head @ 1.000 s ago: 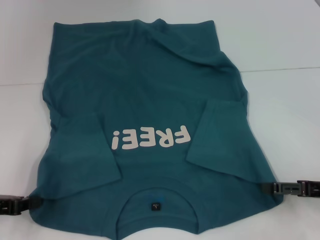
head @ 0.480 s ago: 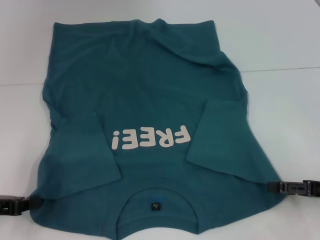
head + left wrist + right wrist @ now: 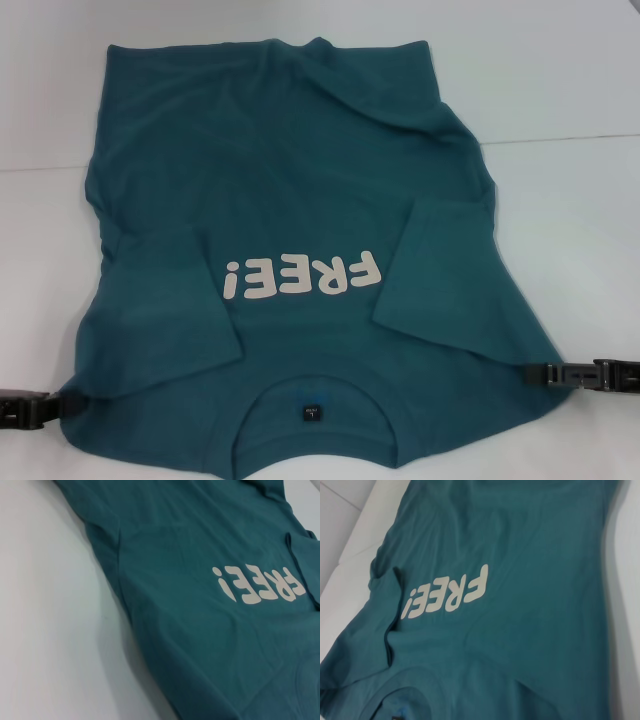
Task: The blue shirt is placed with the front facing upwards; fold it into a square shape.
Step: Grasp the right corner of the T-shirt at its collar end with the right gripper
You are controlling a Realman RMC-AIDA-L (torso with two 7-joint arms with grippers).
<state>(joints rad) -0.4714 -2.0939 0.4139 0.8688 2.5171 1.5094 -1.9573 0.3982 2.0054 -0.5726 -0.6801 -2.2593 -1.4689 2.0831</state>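
Where the view from the head is nearest the robot, the blue shirt is lying front up on the white table, its neckline turned toward the robot and its hem stretching away to the far side. A small dark neck tag is showing inside the collar, but its marking is too small to be read. Just beyond it, the off-white lettering "FREE!" is being seen upside down across the chest, and it is also appearing in both wrist views.

Both short sleeves are lying folded inward over the body of the shirt, one on each side of the lettering. The left end effector is being held low at the near left shoulder edge of the shirt, and the right end effector is being held low at the near right shoulder edge, its tip touching the cloth. Whether either one is open or clamped on fabric cannot be told.

Farther off, a faint seam is running across the table, passing under the middle of the shirt.
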